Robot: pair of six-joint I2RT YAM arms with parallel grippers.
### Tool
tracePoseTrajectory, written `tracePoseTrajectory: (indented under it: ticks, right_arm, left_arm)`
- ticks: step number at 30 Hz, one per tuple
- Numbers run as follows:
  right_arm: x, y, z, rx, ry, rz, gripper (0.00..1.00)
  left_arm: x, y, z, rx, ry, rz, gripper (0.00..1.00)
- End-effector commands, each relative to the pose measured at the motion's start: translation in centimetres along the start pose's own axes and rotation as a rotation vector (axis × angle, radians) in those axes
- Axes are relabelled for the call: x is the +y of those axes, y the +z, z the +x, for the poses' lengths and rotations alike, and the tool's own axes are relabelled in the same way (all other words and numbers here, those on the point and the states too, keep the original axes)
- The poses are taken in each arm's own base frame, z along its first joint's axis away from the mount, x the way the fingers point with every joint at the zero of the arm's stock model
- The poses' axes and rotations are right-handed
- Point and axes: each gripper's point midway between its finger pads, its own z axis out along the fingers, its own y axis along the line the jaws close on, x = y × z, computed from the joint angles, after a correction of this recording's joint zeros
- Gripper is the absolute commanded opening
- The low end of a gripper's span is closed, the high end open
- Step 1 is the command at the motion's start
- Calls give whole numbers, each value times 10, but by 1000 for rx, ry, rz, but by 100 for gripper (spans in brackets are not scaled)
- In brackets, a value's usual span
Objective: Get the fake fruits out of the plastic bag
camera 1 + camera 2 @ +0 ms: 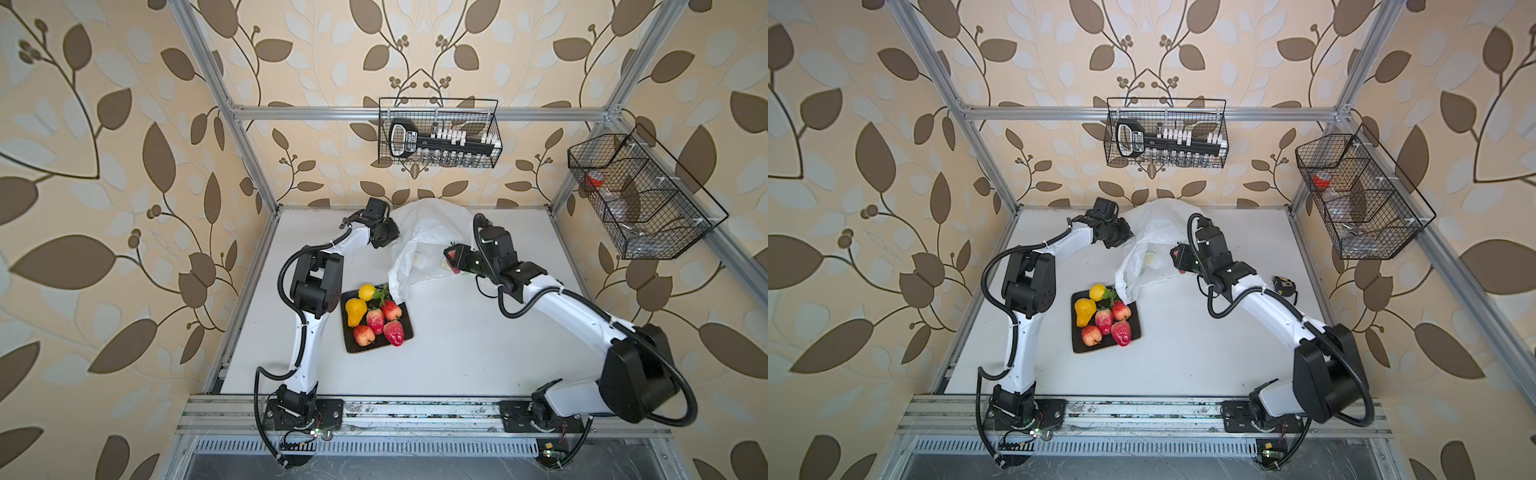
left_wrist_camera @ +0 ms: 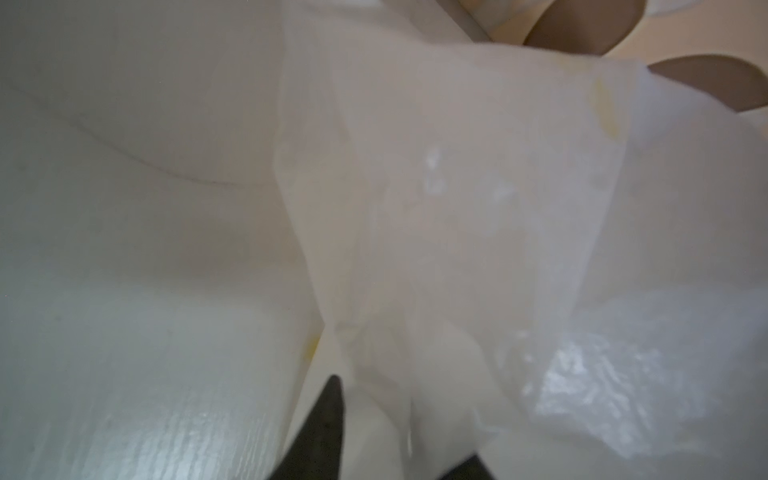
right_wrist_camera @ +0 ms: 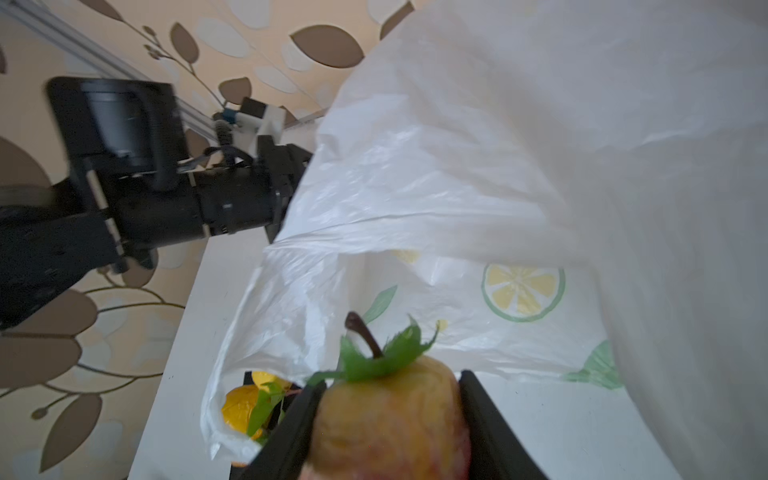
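Right gripper [image 1: 454, 259] is clamped on one held fruit [image 3: 386, 419], yellowish-pink with a green leaf and a brown stem, just at the mouth of the plastic bag [image 1: 424, 232]. Whether it is fully clear of the film I cannot tell. Left gripper [image 1: 384, 237] sits at the bag's left side. Its fingers [image 2: 330, 415] stand apart with loose film running between them, nothing pinched. The bag lies crumpled at the middle of the table's far edge. Six other fake fruits [image 1: 375, 320] sit on the black plate [image 1: 353, 347] just left of the table's middle, beside the left arm.

Risks, as I judge them:
- With the left jaws apart, the bag mouth can sag onto the held fruit and get dragged along.
- A bag handle [image 1: 399, 291] lies on the plate's far corner, so any pull on the bag could tip fruits off.
- The fruit is glossy and may slip from the grip.
- The plate is crowded, so a new fruit may roll off.

The table [image 1: 457, 353] is plain white, inside an aluminium frame with leaf wallpaper. Two wire baskets hang there, the back basket [image 1: 440, 133] and the right basket [image 1: 640, 195]. A small black-yellow object [image 1: 1284, 286] lies by the right arm.
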Motion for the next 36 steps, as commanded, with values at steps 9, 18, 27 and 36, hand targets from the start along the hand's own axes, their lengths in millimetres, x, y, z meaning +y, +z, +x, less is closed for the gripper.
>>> tracePoseTrajectory:
  ticks: [9, 18, 27, 36]
  right_arm:
    - [172, -21, 70, -15, -530, -423, 24]
    - [188, 45, 149, 49, -641, -334, 25]
    - [166, 94, 170, 43, -697, -188, 42]
    - [191, 78, 145, -2, -720, -229, 82]
  left_arm:
    - [-60, -92, -56, -150, 94, 164, 99]
    - [-20, -208, -74, -323, 124, -13, 99]
    - [65, -287, -38, -486, 113, -241, 99]
    - [116, -312, -18, -569, 103, -369, 99]
